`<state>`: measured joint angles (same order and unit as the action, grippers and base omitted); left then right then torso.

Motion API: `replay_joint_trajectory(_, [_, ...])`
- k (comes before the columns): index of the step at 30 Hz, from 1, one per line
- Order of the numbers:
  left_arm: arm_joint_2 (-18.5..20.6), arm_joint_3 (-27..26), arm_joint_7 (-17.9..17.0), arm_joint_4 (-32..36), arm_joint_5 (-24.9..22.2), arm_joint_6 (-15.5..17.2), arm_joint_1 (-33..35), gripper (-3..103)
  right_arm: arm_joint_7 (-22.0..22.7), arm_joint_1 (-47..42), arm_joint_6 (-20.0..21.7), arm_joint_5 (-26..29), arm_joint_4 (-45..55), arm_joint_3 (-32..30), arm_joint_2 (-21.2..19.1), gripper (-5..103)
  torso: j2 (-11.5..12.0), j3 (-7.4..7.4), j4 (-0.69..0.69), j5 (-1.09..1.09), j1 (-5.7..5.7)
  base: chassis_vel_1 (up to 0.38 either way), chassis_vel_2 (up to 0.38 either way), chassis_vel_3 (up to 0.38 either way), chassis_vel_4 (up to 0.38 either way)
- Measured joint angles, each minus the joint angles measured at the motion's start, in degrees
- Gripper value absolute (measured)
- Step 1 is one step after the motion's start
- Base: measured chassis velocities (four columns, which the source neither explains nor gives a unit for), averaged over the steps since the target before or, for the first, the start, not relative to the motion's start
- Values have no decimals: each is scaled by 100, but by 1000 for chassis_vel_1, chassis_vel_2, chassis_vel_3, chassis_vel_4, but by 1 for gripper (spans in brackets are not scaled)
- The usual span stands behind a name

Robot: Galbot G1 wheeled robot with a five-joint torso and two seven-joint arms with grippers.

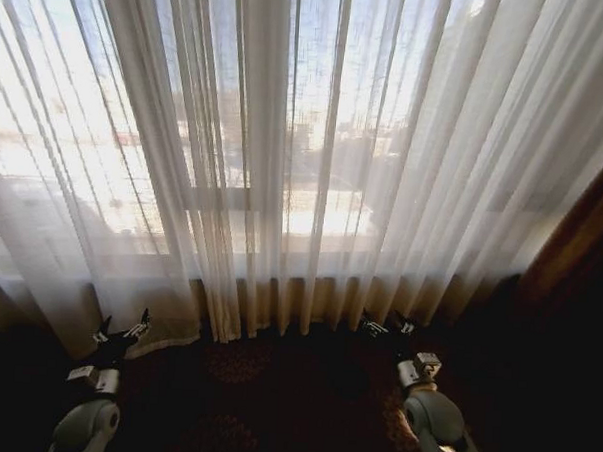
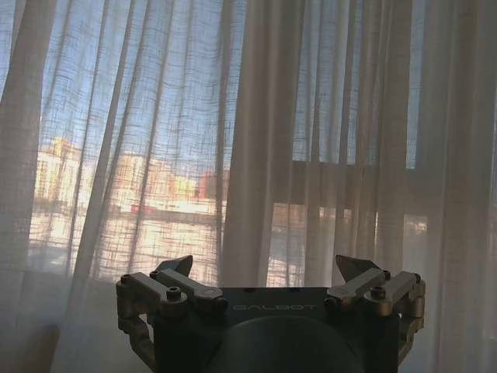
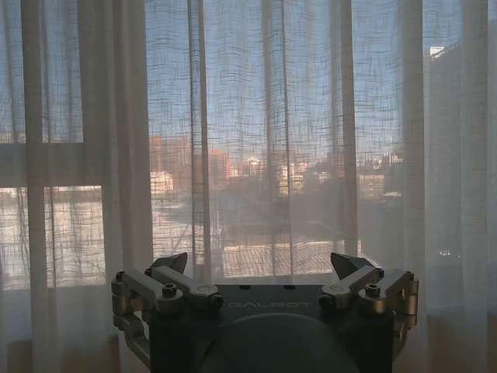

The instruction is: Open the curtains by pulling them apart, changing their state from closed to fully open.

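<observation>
My left gripper (image 1: 123,330), jaws spread and empty, low near the hem of the closed curtains (image 1: 285,155) hanging just ahead; my right gripper (image 1: 389,328), likewise spread and empty, low before their right-hand folds.

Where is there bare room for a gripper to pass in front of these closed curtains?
Free: the dark floor between the left gripper and right gripper, both open and low before the hem. Crowded: the sheer curtains hang in dense overlapping folds across the window, no gap showing; a dark brown drape borders the right side.
</observation>
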<state>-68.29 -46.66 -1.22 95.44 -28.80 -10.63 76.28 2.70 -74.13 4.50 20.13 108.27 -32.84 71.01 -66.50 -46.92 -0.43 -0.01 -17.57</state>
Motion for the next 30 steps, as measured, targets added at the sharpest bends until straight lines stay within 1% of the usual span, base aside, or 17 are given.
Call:
replay_joint_trajectory(10, [0,0,0,0,0,0,-1,100,-41,32,-107,-5,-92,100,28,100,1,-1,0,0,-2,-240,265,225,-273])
replay_joint_trajectory(12, [0,0,0,0,0,0,-1,100,-45,48,-111,-7,-93,126,35,100,2,-2,-1,-1,-5,-308,292,327,-301])
replay_joint_trajectory(14, [0,0,0,0,0,0,-2,100,-57,74,-122,-7,-94,152,47,100,3,-2,-1,4,-5,-359,341,350,-353])
replay_joint_trajectory(16, [0,0,0,0,0,0,-2,100,-64,80,-130,-7,-98,158,51,100,2,-2,-1,4,-5,-371,365,364,-377])
replay_joint_trajectory(17, [1,0,1,0,0,0,-2,100,-73,88,-138,-8,-103,165,57,100,2,-1,-2,3,-4,-371,342,409,-377])
replay_joint_trajectory(18, [0,0,0,0,0,0,-1,100,-92,101,-153,-8,-114,178,66,100,1,0,2,-5,-2,-371,342,377,-324])
replay_joint_trajectory(20, [0,0,0,0,0,0,-1,100,-113,112,-176,-14,-129,188,72,100,0,1,1,-4,-1,-328,357,377,-335])
replay_joint_trajectory(21, [0,0,0,0,0,0,-1,100,-127,125,-190,-46,-148,201,81,100,1,0,1,2,-2,-268,354,288,-335])
replay_joint_trajectory(25, [1,0,0,0,0,0,-1,100,-133,165,-244,-103,-193,240,106,100,2,-1,0,0,-4,-270,294,273,-302])
replay_joint_trajectory(30, [1,1,0,0,0,0,-3,100,-140,246,-297,-218,-283,314,135,100,4,-4,-1,0,-11,-132,160,124,-187])
